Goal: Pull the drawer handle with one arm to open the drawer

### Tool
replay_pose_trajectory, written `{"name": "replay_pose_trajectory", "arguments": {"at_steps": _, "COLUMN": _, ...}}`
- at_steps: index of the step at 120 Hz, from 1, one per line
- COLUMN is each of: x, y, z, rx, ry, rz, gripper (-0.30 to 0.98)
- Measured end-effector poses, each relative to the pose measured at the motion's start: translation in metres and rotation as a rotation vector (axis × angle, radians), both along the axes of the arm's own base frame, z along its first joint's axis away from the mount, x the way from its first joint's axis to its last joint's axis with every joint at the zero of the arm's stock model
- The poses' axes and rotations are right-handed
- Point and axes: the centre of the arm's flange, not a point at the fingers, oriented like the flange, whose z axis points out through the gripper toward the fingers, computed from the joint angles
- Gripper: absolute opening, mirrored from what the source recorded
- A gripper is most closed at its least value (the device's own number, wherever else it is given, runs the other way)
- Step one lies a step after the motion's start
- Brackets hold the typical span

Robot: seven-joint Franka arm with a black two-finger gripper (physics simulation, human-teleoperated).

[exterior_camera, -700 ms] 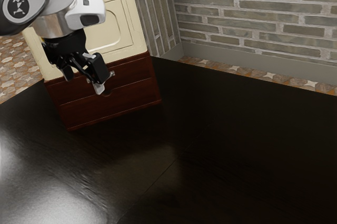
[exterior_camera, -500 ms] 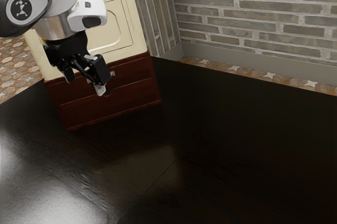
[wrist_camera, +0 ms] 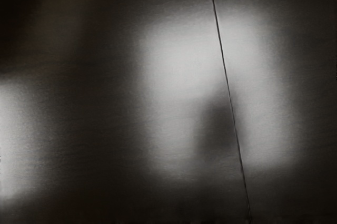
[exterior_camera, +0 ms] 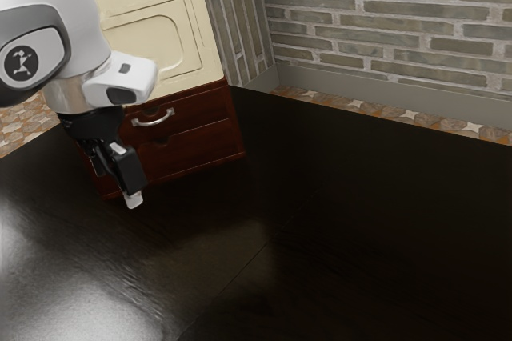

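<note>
Black and glossy, the table (exterior_camera: 336, 221) stretched before a cream-and-brown cabinet (exterior_camera: 160, 33). Its upper drawer (exterior_camera: 204, 105) looked closed, the pull yet to be made. I had my gripper (exterior_camera: 118, 187) apart from the silver handle (exterior_camera: 153, 120) on that drawer's front; how wide it stood, or whether it held anything, I couldn't tell.
</note>
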Motion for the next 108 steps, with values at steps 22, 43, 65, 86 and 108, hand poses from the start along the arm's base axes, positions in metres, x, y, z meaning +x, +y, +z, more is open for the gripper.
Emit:
{"name": "replay_pose_trajectory", "arguments": {"at_steps": 22, "x": -0.021, "y": 0.024, "z": -0.022, "rx": -0.007, "ry": -0.039, "rz": -0.245, "gripper": 0.68}}
{"name": "replay_pose_trajectory", "arguments": {"at_steps": 43, "x": -0.010, "y": 0.027, "z": -0.020, "rx": 0.055, "ry": -0.072, "rz": -0.488, "gripper": 0.68}}
{"name": "replay_pose_trajectory", "arguments": {"at_steps": 65, "x": 0.006, "y": 0.031, "z": -0.018, "rx": 0.101, "ry": -0.102, "rz": -0.668, "gripper": 0.69}}
{"name": "replay_pose_trajectory", "arguments": {"at_steps": 86, "x": 0.044, "y": 0.079, "z": -0.047, "rx": 0.105, "ry": -0.136, "rz": -0.710, "gripper": 0.69}}
{"name": "replay_pose_trajectory", "arguments": {"at_steps": 108, "x": 0.075, "y": 0.110, "z": -0.055, "rx": 0.151, "ry": -0.204, "rz": -0.746, "gripper": 0.69}}
